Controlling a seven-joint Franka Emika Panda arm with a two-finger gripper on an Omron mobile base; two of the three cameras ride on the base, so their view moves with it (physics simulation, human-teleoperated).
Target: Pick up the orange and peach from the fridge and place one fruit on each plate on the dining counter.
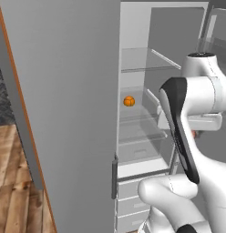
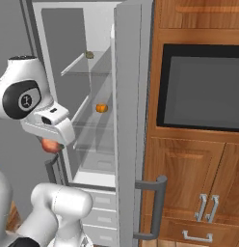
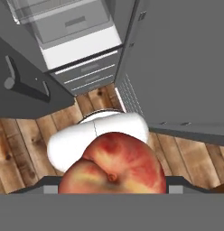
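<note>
Fridge (image 1: 64,113): tall grey-doored unit with both doors swung open, white interior, clear glass shelves and pale drawers below; a dark bar handle shows on the right door in the right base view. Orange (image 1: 129,101): small, round, bright orange, resting on a middle glass shelf inside the fridge, toward the back; also seen in the right base view (image 2: 101,108). A small dull greenish item (image 2: 89,55) sits on the shelf above it, too small to identify. Peach (image 3: 114,164): reddish-salmon with yellow blush, crease and stem dimple facing the hand camera, held close up at the bottom of the hand view; in the right base view a red sliver of it (image 2: 52,145) shows just beneath the white hand, out in front of the open fridge and below the level of the orange's shelf. Pincer (image 3: 114,187): closed around the peach, its tips mostly hidden behind the fruit. Below the held peach, in the hand view: the robot's surroundings include plank wooden floor (image 3: 23,140) and the fridge's lower drawers. Right of the fridge: brown wooden cabinets (image 2: 189,173) with metal pulls, and a dark-glass built-in oven (image 2: 203,91) set into them.
</note>
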